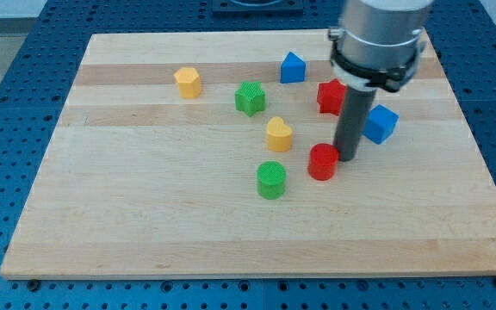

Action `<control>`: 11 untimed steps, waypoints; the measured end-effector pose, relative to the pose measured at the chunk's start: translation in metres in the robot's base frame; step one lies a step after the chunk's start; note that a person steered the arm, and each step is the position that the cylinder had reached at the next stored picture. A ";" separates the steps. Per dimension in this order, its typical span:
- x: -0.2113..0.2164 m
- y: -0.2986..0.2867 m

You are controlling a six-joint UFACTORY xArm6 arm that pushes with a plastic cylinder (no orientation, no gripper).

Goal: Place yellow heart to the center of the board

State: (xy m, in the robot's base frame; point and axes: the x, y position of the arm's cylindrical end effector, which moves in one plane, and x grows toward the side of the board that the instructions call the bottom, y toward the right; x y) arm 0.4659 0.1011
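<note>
Jaws are lacking: my tip (348, 158) is a bare dark rod holding nothing, touching the red cylinder (322, 162). Left of that, near the middle of the pale wooden worktop (145, 215), sits the yellow heart (278, 134), smooth, lobed, plastic-looking.

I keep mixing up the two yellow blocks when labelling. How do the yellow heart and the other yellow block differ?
The yellow heart is notched on top and tapers to a point; the yellow block looks squat and faceted. The yellow heart lies near mid-board, between the green star and red cylinder; the yellow block sits alone toward the view's top left. My tip is nearer the yellow heart. Both share one colour and similar size.
</note>
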 end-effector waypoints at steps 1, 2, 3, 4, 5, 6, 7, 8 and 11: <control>0.000 -0.031; 0.000 -0.063; -0.003 -0.080; -0.007 -0.093; -0.007 -0.120; -0.007 -0.154; -0.012 -0.159; -0.025 -0.150; -0.015 -0.116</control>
